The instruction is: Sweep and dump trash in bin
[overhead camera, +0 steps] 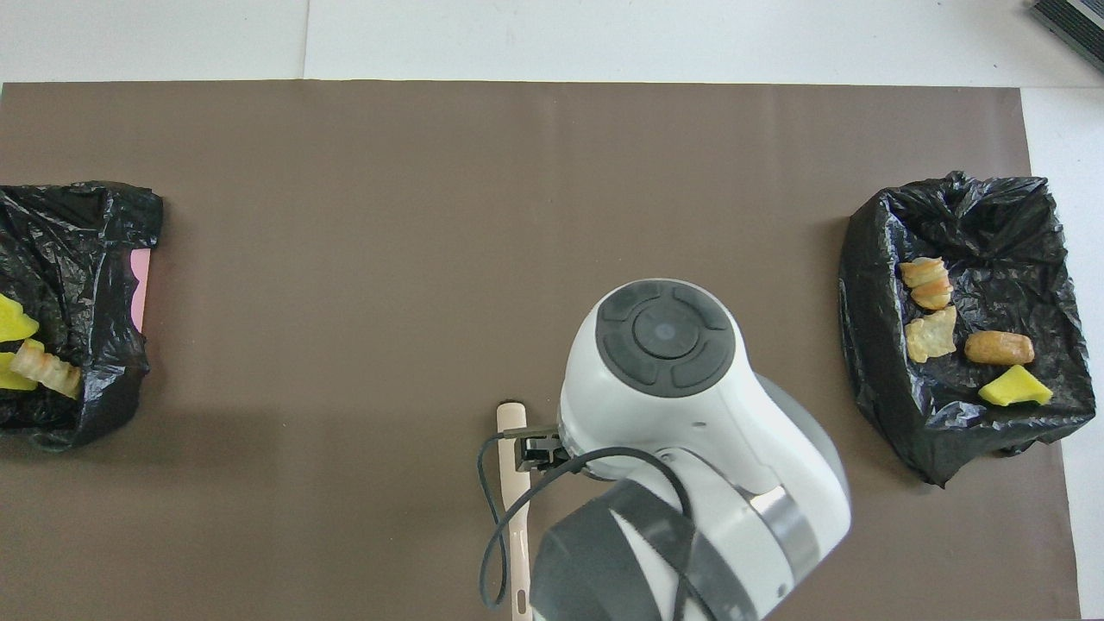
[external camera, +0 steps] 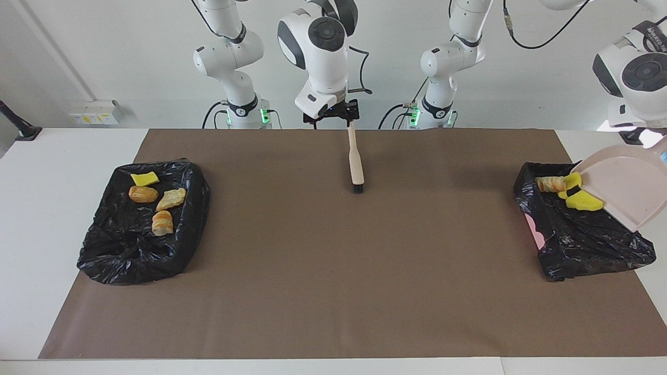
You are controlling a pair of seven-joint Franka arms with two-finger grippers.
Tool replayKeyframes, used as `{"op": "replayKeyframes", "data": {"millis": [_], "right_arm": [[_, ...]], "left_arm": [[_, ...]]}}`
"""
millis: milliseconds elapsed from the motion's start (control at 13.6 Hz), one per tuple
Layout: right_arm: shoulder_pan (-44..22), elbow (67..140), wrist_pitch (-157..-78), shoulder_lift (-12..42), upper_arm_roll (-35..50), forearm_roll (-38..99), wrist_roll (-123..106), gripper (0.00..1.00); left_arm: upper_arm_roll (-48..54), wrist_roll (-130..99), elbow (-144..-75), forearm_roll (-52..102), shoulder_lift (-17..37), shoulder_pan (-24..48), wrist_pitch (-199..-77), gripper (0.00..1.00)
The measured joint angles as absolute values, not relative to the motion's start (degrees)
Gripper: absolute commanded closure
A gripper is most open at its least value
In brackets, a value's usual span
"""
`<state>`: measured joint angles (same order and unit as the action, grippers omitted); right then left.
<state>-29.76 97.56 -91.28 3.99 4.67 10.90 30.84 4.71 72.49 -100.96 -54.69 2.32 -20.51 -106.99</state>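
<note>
A pale pink dustpan (external camera: pixel 622 190) hangs steeply tilted over the black-bagged bin (external camera: pixel 578 239) at the left arm's end of the table. My left gripper (external camera: pixel 646 139) is shut on its handle. A tan bread lump (external camera: pixel 551 183) and two yellow chunks (external camera: pixel 582 200) of trash lie at the pan's lower lip, on the bin's bag; the overhead view shows them (overhead camera: pixel 43 369) inside that bin (overhead camera: pixel 95 259). My right gripper (external camera: pixel 333 115) is open and raised above the handle end of the wooden brush (external camera: pixel 356 161), which lies flat on the mat (overhead camera: pixel 515 483).
A second black-bagged bin (external camera: pixel 135 250) at the right arm's end holds several scraps (external camera: pixel 156 200), tan and yellow. A brown mat (external camera: pixel 333 271) covers most of the white table. In the overhead view the right arm's body (overhead camera: pixel 690 431) hides part of the mat.
</note>
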Motion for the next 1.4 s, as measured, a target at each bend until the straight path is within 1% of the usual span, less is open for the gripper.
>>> {"op": "replayKeyframes", "data": {"millis": [221,295,443,590,738,886,1107,1255,1402], "right_arm": [[-25.5,95.1,-91.0,3.4,4.5,10.9,24.5,0.00],[-24.0,94.8,-91.0,3.1,4.5,10.9,21.9,0.00],[-20.5,94.2,-90.7,2.3,4.2,10.9,15.5,0.00],[-16.9,94.0,-90.4,1.5,3.9,10.6,10.5,0.00],[-13.9,93.8,-90.2,0.7,3.8,7.9,7.5,0.00],[-12.5,93.6,-90.2,0.2,3.8,4.0,5.5,0.00],[-9.4,91.4,-89.2,-0.1,3.4,2.0,1.5,0.00],[-6.2,90.8,-88.6,-0.2,2.6,1.4,0.4,0.00],[-3.6,90.7,-88.6,-0.2,1.5,-0.4,0.0,0.00]], "left_arm": [[4.7,78.2,-96.1,-54.1,2.1,-20.3,-106.7,1.00],[4.7,79.9,-94.3,-51.7,2.0,-20.3,-106.6,1.00],[4.6,81.4,-91.7,-39.7,1.8,-20.3,-105.9,1.00],[4.5,78.7,-91.5,-29.1,1.8,-20.3,-105.7,1.00],[4.7,71.2,-91.9,-20.5,1.8,-20.2,-104.6,1.00],[5.1,60.9,-92.2,-12.5,1.8,-18.8,-103.3,1.00],[5.5,37.3,-93.5,-6.3,1.8,-11.8,-102.6,1.00],[5.8,20.3,-95.2,-4.2,1.8,-4.4,-102.6,1.00],[5.9,10.4,-97.0,-0.9,2.0,1.6,-103.0,1.00]]}}
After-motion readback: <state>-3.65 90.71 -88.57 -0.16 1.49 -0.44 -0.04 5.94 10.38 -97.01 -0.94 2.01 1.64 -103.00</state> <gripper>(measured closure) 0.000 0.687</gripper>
